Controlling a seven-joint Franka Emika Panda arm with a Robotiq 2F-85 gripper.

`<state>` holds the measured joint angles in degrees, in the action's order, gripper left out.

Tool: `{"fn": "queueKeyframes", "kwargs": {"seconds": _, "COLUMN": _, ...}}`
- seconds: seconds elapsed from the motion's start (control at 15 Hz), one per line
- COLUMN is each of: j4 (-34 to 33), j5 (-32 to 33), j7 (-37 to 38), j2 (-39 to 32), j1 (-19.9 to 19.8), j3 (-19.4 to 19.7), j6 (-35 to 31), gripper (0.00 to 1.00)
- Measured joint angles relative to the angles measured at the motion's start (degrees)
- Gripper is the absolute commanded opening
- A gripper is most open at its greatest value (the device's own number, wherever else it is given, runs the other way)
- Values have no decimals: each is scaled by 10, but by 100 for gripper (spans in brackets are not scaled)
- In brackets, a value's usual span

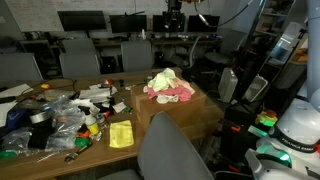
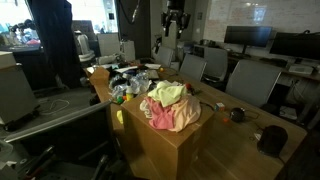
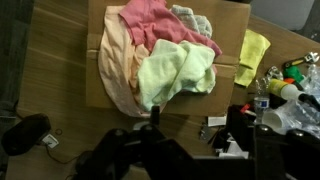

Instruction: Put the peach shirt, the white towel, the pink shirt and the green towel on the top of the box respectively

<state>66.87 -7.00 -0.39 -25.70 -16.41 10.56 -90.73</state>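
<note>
Well below the end effector point(image 2: 175, 28), whose opening cannot be told, one box point(image 3: 232, 22) carries four cloths in one heap: one peach shirt point(image 3: 112, 62), one pink shirt point(image 3: 150, 20), one white towel point(image 3: 192, 18), one green towel point(image 3: 176, 72).

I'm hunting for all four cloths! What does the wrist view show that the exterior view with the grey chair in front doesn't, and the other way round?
Only the wrist view: the peach shirt spread wide. Only that exterior view: the monitors and the box from its side. Both: the white towel, the green towel, the pink shirt, the box top, the yellow cloth.
</note>
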Motion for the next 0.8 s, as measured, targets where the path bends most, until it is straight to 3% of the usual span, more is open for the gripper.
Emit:
{"fn": "queueKeyframes", "kwargs": {"seconds": 0.2, "j4": 41, "j5": 29, "j7": -69, "j2": 11, "j1": 4, "j3": -2, "j6": 4, "gripper": 100}}
{"fn": "queueKeyframes", "kwargs": {"seconds": 0.47, "j4": 158, "j5": 96, "j7": -174, "j2": 56, "j1": 12, "j3": -2, "j6": -8, "gripper": 100}}
{"fn": "queueKeyframes", "kwargs": {"seconds": 0.8, "j4": 314, "j5": 161, "j7": -256, "j2": 116, "j1": 10, "j3": -1, "j6": -114, "gripper": 100}}
